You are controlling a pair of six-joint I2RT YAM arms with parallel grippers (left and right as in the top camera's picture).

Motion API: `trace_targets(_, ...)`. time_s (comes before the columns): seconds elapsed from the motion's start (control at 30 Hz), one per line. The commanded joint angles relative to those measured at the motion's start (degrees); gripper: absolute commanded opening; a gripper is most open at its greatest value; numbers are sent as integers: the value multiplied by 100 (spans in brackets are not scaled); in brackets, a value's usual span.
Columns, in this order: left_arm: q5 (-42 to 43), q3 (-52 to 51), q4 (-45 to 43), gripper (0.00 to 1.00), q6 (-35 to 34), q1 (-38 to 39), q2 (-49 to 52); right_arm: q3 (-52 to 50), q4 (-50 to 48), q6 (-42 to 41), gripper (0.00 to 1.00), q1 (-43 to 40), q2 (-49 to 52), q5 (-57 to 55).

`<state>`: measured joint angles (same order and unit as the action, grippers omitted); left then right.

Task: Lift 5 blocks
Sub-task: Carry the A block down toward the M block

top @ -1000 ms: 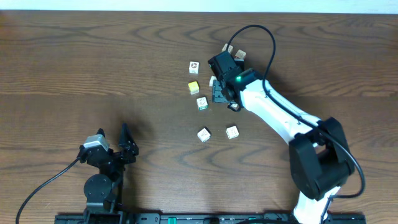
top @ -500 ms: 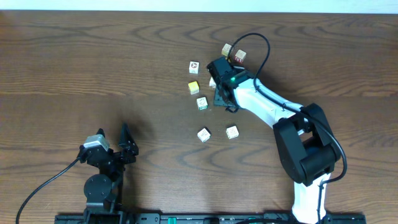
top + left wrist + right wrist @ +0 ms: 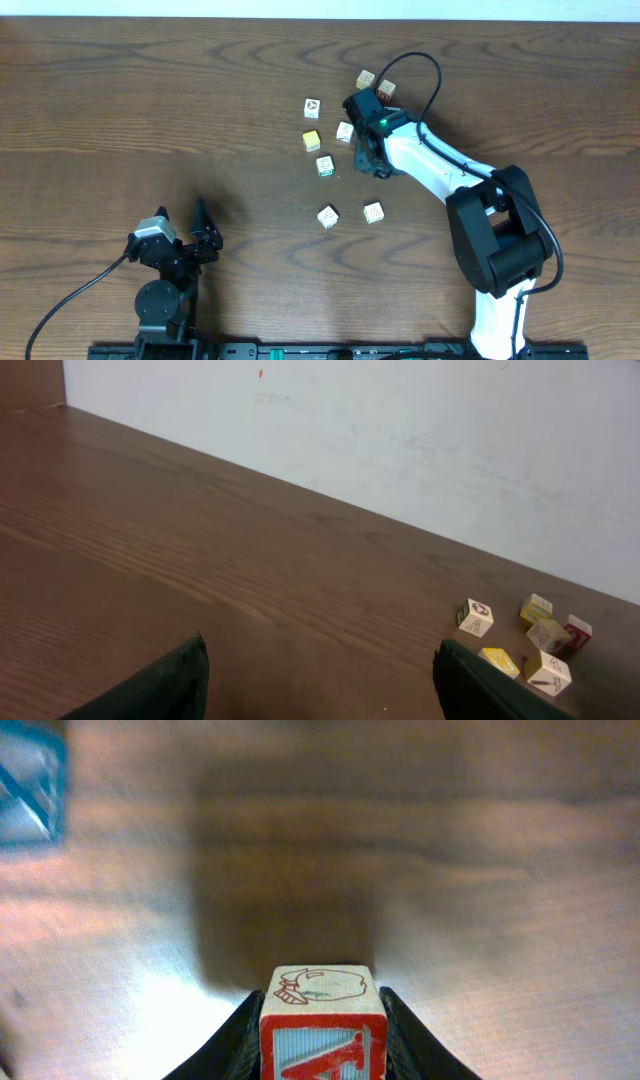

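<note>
Cubes lie in a loose cluster on the right half of the dark wood counter (image 3: 150, 100). One of them, the held block (image 3: 322, 1020), is clamped between the fingers of the right gripper (image 3: 322, 1008), which press flat against its two side faces. Being a cube, it has no long axis. It sits square to the fingers, with one face turned up and another toward the wrist camera. The upper face is cream with a small red line drawing. The near face has a red frame and blue stripes, with what looks like the top of a red letter A.

From overhead the arm hides this block. Around the arm are a green-trimmed block (image 3: 325, 165), a yellow cube (image 3: 312, 140) and a red-faced block (image 3: 386, 90), all apart from one another.

The left gripper (image 3: 320, 690) rests at the near left with its fingers spread wide, well apart from the cluster. Bare wood runs left to the counter edge and back to the pale wall (image 3: 400, 440).
</note>
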<state>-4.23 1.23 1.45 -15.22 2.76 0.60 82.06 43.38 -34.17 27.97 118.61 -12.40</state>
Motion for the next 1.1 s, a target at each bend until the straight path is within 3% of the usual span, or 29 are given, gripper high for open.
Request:
trace_targets(0.0,-76,-98,236,73,-9,-7,-31,50,343,595,29,-96,-601,-66)
trace_targets(0.27,-76,-98,236,73,-9,-7,-31,13,1384,1565,28,-179,-1589,-70)
trace_targets(0.4,-76,-98,236,73,-9,-7,-31,-249,1554,1661,28,-173,-1672,-79)
trace_targets(0.73,-76,-98,238,73,-9,-7,-31,-1858,704,1342,22,-162,-1672,190)
trace_targets(1.07,-76,-98,236,73,-9,-7,-31,-2503,205,1351,20,-142,-1670,859)
